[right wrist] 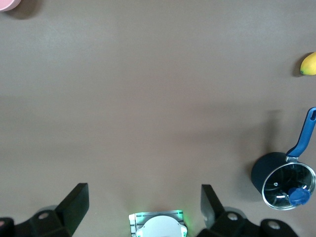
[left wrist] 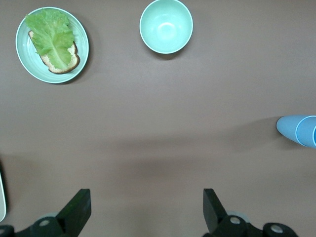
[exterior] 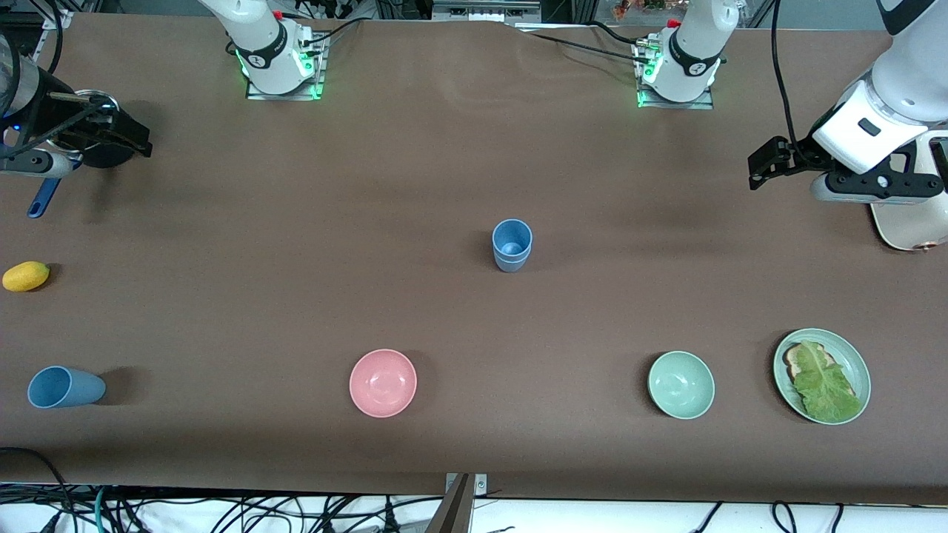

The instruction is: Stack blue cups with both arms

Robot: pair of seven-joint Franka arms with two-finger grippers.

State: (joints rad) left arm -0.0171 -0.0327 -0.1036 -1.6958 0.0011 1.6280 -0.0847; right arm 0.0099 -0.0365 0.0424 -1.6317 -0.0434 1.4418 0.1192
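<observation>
I see both end effectors, left (exterior: 755, 169) and right (exterior: 141, 141), spread and holding nothing at the worktop's ends; two nested upright blue cups (exterior: 512, 245) mid-worktop, tipped blue cup (exterior: 64, 387) at the near corner, so any grasp there should take its side wall.

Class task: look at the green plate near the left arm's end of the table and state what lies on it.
On the green plate lies a lettuce leaf over a slice of bread. Only the bread's edge shows; the leaf covers the rest, so anything else between them is hidden.

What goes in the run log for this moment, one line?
two upright blue cups, nested: mid-table | tipped blue cup: on side, right arm's end, apart | left tool: open, over table | right tool: open, over table
</observation>
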